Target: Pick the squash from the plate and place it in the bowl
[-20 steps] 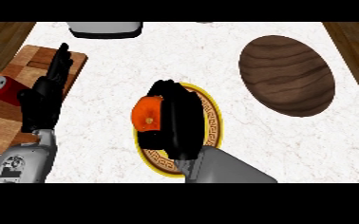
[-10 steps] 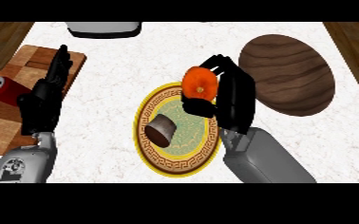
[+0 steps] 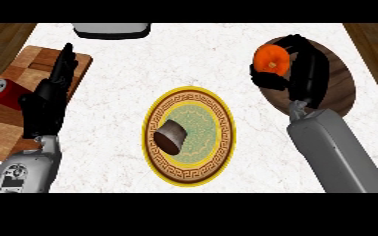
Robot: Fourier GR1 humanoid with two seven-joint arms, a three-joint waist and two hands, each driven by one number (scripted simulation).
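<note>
I have the right robot hand point(image 3: 306, 77) curled round the round orange squash point(image 3: 271, 61), over the dark wooden bowl's point(image 3: 341, 87) left rim, apparently (left robot hand point(image 3: 46, 105) resting open). Next: move inward, release.

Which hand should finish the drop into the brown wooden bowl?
Right. The right hand is curled round the orange squash directly over the brown wooden bowl. The left hand rests open over the wooden cutting board, far across the counter.
</note>
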